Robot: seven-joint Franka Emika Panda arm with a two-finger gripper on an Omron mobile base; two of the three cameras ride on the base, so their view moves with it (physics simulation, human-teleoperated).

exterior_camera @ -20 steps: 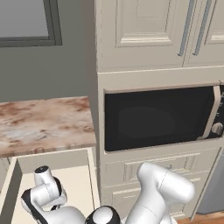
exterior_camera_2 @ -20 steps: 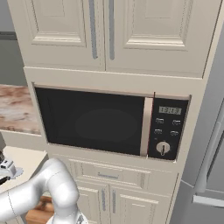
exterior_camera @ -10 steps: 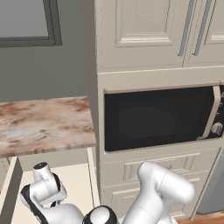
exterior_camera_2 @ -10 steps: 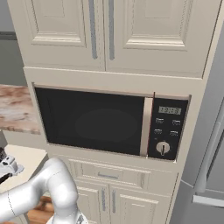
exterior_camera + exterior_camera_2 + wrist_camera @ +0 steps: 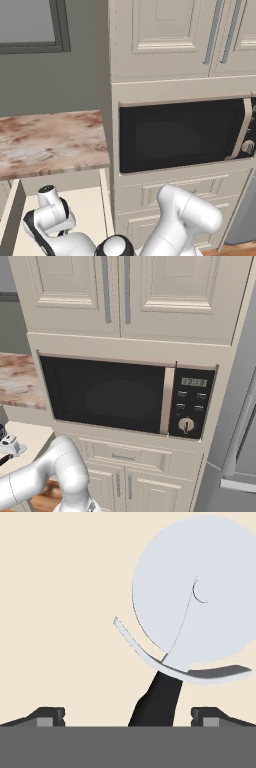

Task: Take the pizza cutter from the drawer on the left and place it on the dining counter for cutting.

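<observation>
Here, hand view: the end effector (image 5: pixel 128 717) hangs close over the cutter (image 5: pixel 195 594), finger tips (image 5: pixel 50 716) spread wide apart with the black handle (image 5: pixel 159 699) rising between them, touching neither. The pale round wheel sits up and to the right in this view, a thin curved guard crossing below it where handle meets wheel. The cutter lies flat on the plain cream floor of the drawer (image 5: pixel 60 602). Nothing is gripped.

Left base view: the arm bends down from the lower right, its wrist low over the open drawer (image 5: pixel 92 220) at bottom left. The drawer sits under the marbled tabletop (image 5: pixel 50 142) and just beside the tall cream cabinet column. The hand itself is hidden behind the wrist here, so the cutter cannot be made out from this side.

Right base view: the arm (image 5: pixel 60 466) runs leftward from the lower left; the wrist is cut off at the left edge, over a strip of the cream drawer floor (image 5: pixel 27 436). A patch of marbled tabletop (image 5: pixel 17 381) shows above it.

Surroundings: a black microwave (image 5: pixel 120 398) is built into the cabinet column, its control panel and dial on the right, door shut. Above it are two panelled cupboard doors (image 5: pixel 115 291) with silver bar handles; below it, a drawer front and lower doors. A grey appliance side, probably a fridge (image 5: pixel 240 421), stands at far right.
</observation>
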